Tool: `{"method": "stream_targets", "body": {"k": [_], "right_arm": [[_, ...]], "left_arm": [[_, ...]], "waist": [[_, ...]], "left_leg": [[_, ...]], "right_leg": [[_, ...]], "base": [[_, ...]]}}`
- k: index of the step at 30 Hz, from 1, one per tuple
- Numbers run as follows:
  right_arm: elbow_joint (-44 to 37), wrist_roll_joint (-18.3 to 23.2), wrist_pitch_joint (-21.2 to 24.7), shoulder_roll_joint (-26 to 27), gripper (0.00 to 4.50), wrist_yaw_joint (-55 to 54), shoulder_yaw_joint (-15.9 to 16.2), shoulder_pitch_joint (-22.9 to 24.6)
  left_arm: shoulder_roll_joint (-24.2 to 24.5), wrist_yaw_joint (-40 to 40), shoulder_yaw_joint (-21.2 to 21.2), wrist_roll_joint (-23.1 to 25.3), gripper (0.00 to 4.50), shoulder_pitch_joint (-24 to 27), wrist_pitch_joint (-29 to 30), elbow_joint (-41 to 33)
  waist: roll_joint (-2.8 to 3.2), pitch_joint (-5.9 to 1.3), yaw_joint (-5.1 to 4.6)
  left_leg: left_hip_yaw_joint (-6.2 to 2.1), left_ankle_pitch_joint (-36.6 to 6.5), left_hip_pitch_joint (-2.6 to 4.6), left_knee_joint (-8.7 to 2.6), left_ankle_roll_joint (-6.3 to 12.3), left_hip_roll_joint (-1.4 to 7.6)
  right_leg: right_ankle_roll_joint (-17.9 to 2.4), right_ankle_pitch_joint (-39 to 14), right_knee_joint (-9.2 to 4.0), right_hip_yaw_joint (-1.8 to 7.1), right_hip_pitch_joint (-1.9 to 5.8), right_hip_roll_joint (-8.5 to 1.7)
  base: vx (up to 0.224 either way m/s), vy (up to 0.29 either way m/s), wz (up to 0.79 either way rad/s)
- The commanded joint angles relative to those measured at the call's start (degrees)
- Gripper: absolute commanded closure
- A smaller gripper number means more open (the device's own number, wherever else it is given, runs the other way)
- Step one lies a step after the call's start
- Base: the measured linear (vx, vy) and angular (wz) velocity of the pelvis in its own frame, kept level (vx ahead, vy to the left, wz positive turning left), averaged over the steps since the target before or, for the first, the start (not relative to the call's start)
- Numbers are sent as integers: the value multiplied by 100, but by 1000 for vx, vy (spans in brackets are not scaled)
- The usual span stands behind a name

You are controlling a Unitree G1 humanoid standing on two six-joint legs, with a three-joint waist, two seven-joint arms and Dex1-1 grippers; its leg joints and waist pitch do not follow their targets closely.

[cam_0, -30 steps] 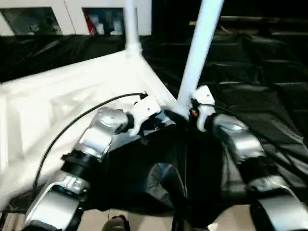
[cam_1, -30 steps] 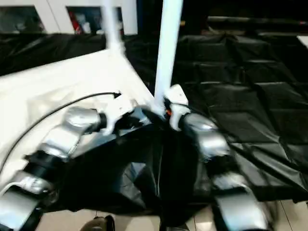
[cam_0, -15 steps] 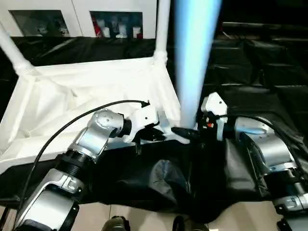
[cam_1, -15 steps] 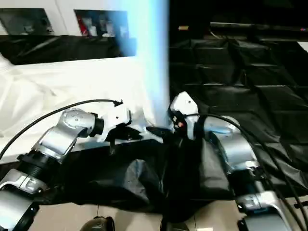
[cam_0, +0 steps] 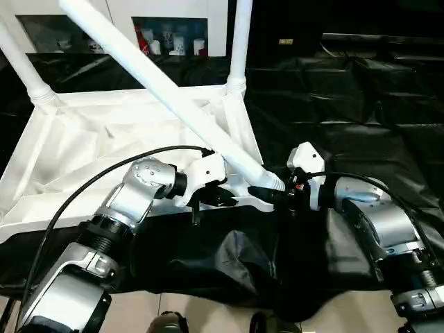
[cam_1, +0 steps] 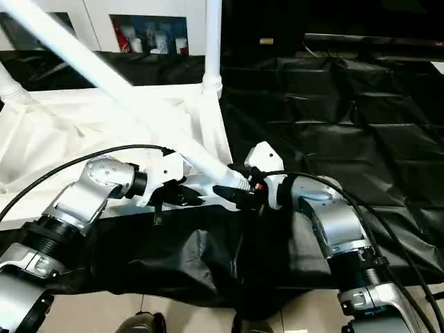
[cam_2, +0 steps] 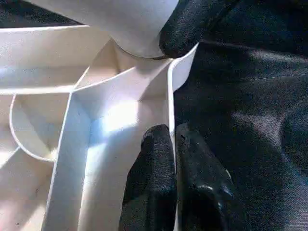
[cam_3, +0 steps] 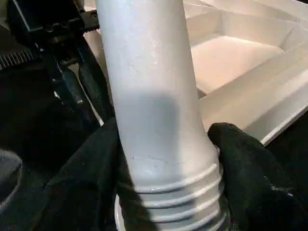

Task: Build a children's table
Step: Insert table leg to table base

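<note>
Your right gripper (cam_0: 269, 195) clamps the tilted leg (cam_0: 166, 94) above the table top (cam_0: 104, 149)'s near corner socket, apparently unseated; your left gripper (cam_2: 173, 168) pinches that corner's rim.

White table top (cam_0: 104, 146) & legs (cam_0: 166, 90), black sheet (cam_0: 361, 104).

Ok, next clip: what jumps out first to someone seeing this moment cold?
The long white leg slanting across the upturned table top, its threaded end clamped in the right gripper at the near right corner. Two more legs already stand upright in the far corner sockets. The left gripper pinches the top's near rim, all over black sheeting.
</note>
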Motion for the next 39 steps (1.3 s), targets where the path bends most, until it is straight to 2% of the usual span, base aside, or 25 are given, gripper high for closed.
{"method": "stream_targets", "body": {"k": [1,3,4,7,8,11,12,13,15,18,21,27,29,30,31,32,37,38,39], "right_arm": [[58,188,-10,95,178,-34,-180,22],[62,309,57,160,181,-70,-283,2],[62,343,79,176,182,-78,-310,-3],[20,484,126,246,183,-134,-433,-17],[-52,676,241,328,183,-196,-580,-29],[-115,838,337,394,183,-237,-698,-33],[-152,924,398,451,183,-265,-779,-31],[-173,947,425,464,183,-274,-803,-29],[-198,973,448,474,183,-294,-828,-27],[-231,1027,481,468,183,-325,-851,-36],[-267,1097,564,482,183,-339,-894,-68],[-422,1215,702,529,183,-373,-923,-114],[-513,1255,760,526,183,-372,-882,-102],[-513,1255,760,526,183,-372,-882,-102],[-563,1281,812,524,183,-354,-858,-87],[-578,1280,828,524,184,-351,-847,-82],[-674,1339,1009,513,184,-309,-821,-48],[-696,1371,1054,516,184,-308,-829,-42],[-696,1371,1054,516,184,-308,-829,-42]], "left_arm": [[-55,119,24,-23,450,-160,-321,69],[-93,113,109,-119,450,-179,-268,89],[-105,102,135,-153,405,-183,-241,90],[-85,29,226,-292,393,-147,-162,-45],[-51,-62,302,-437,374,-68,-186,-219],[-28,-154,432,-654,349,28,-148,-418],[-58,-214,651,-961,346,83,-53,-556],[-80,-262,794,-1172,323,108,134,-664],[-109,-278,997,-1436,311,120,402,-773],[-232,-165,1518,-2124,285,77,1154,-871],[-458,95,2003,-2737,257,-20,1654,-765],[-906,849,2511,-3129,210,-253,1888,-366],[-1143,909,2732,-3577,198,-324,2242,-459],[-1143,909,2732,-3577,188,-324,2242,-459],[-1268,919,2815,-3841,188,-346,2480,-579],[-1301,895,2780,-3869,166,-340,2498,-640],[-1498,955,2852,-4069,128,-389,2420,-717],[-1527,963,2892,-4135,168,-416,2469,-710],[-1527,963,2892,-4135,168,-416,2469,-710]], "waist": [[4,-594,15],[6,-595,23],[5,-593,22],[10,-601,29],[4,-606,40],[-7,-620,42],[-8,-635,50],[-2,-644,52],[3,-642,50],[-4,-643,60],[-9,-635,76],[-21,-646,115],[-20,-655,141],[-15,-659,158],[-21,-660,155],[-4,-662,168],[-26,-653,159],[-15,-657,162],[-17,-656,159]], "left_leg": [[-79,-479,86,-320,589,198],[-77,-519,88,-315,559,197],[-74,-549,84,-314,547,192],[-83,-683,87,-314,437,201],[-81,-697,94,-315,398,203],[-79,-635,80,-307,396,196],[-75,-596,77,-302,394,192],[-73,-528,69,-297,384,189],[-60,-504,72,-286,395,178],[-58,-503,68,-274,417,162],[-58,-550,69,-266,420,157],[-65,-541,73,-252,444,150],[-61,-481,68,-245,449,148],[-64,-425,61,-238,478,146],[-64,-423,57,-239,494,149],[-67,-407,60,-234,512,148],[-66,-448,52,-235,518,136],[-72,-422,50,-233,513,140],[-74,-423,50,-235,517,140]], "right_leg": [[-1494,-286,-271,310,477,-321],[-1490,-344,-273,308,471,-317],[-1488,-393,-279,310,476,-319],[-1429,-651,-290,307,473,-327],[-1440,-682,-286,309,474,-336],[-1411,-668,-276,306,478,-325],[-1401,-648,-264,306,488,-327],[-1436,-556,-234,303,490,-320],[-1473,-486,-228,299,478,-302],[-1462,-545,-236,294,480,-300],[-1454,-691,-256,286,470,-288],[-1304,-765,-274,277,476,-276],[-1331,-708,-264,278,484,-288],[-1366,-617,-255,278,484,-284],[-1362,-592,-253,279,485,-282],[-1393,-561,-248,274,486,-290],[-1281,-739,-283,270,497,-276],[-1260,-720,-275,267,496,-273],[-1258,-718,-279,265,495,-268]], "base": [[0,0,0],[0,0,0],[0,0,0],[0,0,0],[0,0,0],[0,0,0],[0,0,0],[0,0,0],[0,0,0],[0,0,0],[0,0,0],[0,0,0],[0,0,0],[0,0,0],[0,0,0],[0,0,0],[0,0,0],[0,0,0],[0,0,0]]}}
